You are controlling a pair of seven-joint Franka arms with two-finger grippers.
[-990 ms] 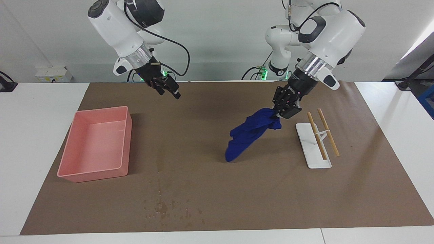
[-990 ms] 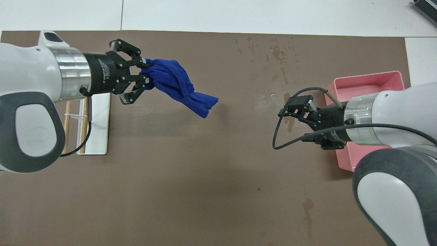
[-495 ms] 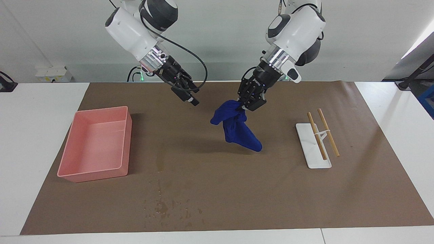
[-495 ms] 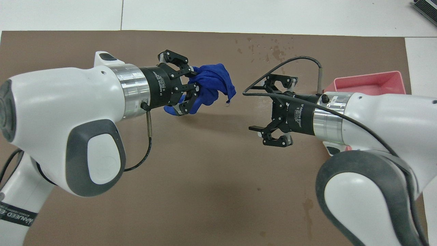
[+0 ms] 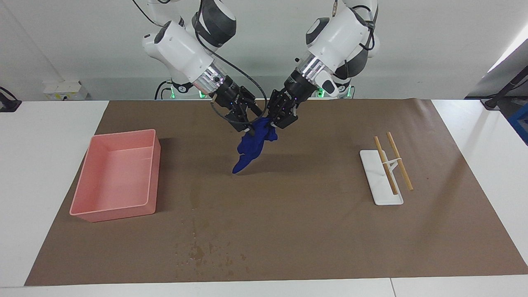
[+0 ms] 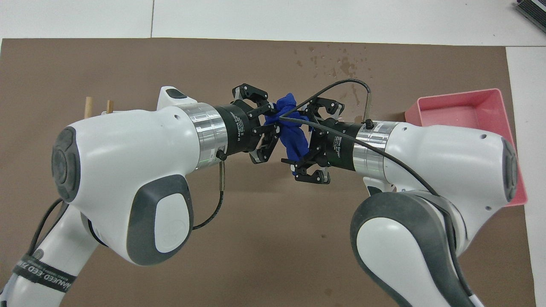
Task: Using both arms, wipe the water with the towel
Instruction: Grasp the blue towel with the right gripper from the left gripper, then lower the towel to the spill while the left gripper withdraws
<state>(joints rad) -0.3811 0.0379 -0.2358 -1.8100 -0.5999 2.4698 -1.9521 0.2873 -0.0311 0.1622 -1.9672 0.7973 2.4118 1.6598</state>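
The blue towel [image 5: 252, 144] [image 6: 292, 138] hangs in a bunch over the middle of the brown mat, its lower tip close to the mat. My left gripper [image 5: 273, 123] [image 6: 273, 128] is shut on the towel's upper end. Facing it, my right gripper [image 5: 246, 126] [image 6: 299, 143] is open, with its fingers on either side of the towel just under that grip. The water [image 5: 198, 251] [image 6: 346, 65] shows as dark speckles and blotches on the mat, near the edge farthest from the robots, toward the right arm's end.
A pink tray [image 5: 123, 134] [image 6: 452, 94] stands toward the right arm's end of the mat. Toward the left arm's end lies a white stand [image 5: 381, 194] bearing two wooden sticks [image 5: 392, 163], whose tips [image 6: 88, 106] show past the left arm.
The left gripper carried the towel from beside the white stand to over the mat's middle. The right gripper swung in from the tray's side and now brackets the towel.
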